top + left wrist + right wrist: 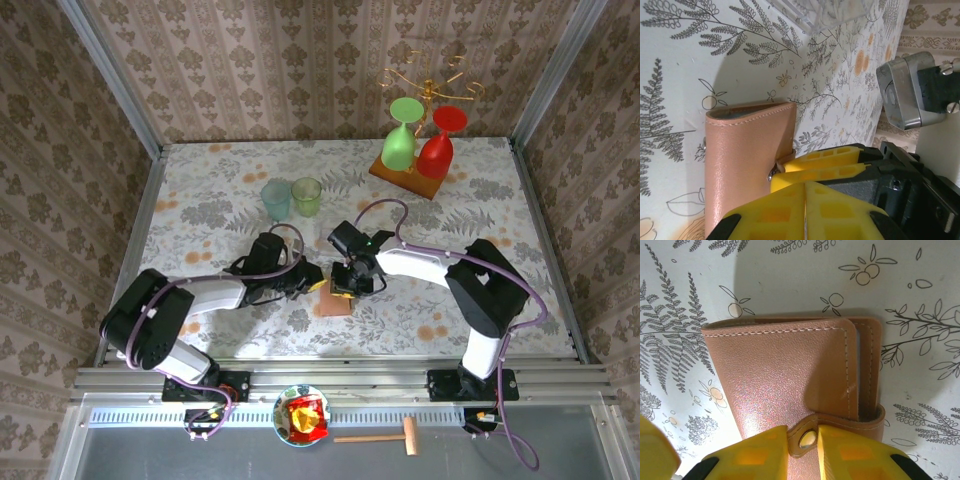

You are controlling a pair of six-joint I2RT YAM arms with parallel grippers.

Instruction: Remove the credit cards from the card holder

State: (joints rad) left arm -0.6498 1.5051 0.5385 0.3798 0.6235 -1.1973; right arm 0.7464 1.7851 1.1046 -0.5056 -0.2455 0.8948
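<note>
- Top external view: the card holder [337,303] lies flat on the table [200,200], folded shut. Both grippers meet near its middle, the left arm reaching in from the holder's left and the right arm from its right.
- Right wrist view: the right gripper [804,452] pinches the closure strap [852,419] at its tab end. One yellow finger sits tight on each side of the snap [807,439], so I read this as a grip on the strap, not jaws standing ready.
- The strap comes round the holder's open edge, where two leather leaves show one behind the other, and lies across the top flap. The tab therefore points inward over the flap, towards the holder's middle.
- Left wrist view: the left gripper [805,215] has its fingers pressed together with nothing visible between them. It sits near the middle of the holder, just beside the right gripper's fingers. I cannot tell whether it bears down on the leather.
- In that view the holder's long axis runs straight away from the left fingers, and the strap crosses it sideways.
- The coming move looks like unfastening the snap, and that turns on direction. The tab should lift up off the flap and back towards the open edge it wraps round.
- The right arm already has the strap, and the left is placed to pin the holder's body.
- With the holder folded, the credit cards are presumably inside it.
</note>
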